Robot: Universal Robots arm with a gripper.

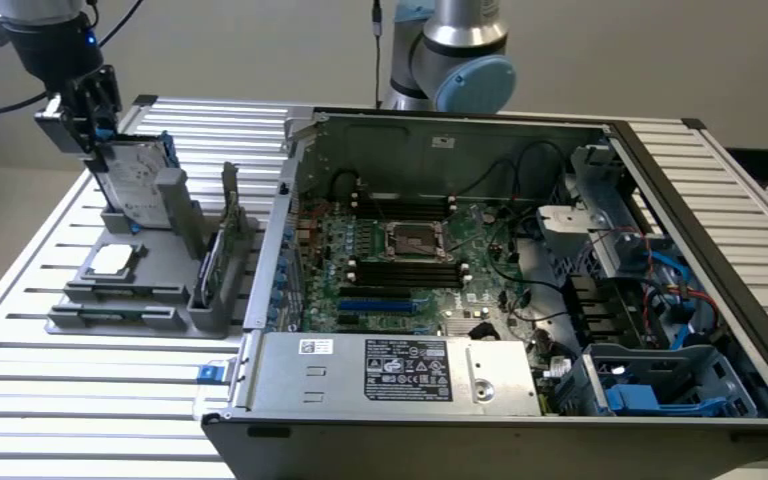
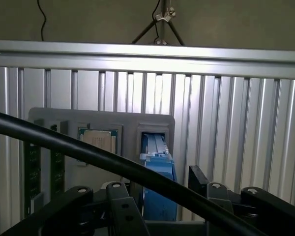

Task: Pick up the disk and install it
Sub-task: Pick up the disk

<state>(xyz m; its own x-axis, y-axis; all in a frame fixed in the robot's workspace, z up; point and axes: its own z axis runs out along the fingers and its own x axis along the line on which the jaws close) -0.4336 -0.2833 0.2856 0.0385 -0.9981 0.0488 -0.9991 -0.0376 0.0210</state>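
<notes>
Soft even light; glare on the table rail (image 2: 137,51); computer case (image 1: 438,140) shadowed inside.

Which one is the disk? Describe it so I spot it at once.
At the exterior view's left, beside the open case, a grey holder sits on the slatted table. The disk stands upright in its far corner, below the gripper. Unlike the flat square chip and the thin card beside it, it is a silver slab with a blue frame.
</notes>
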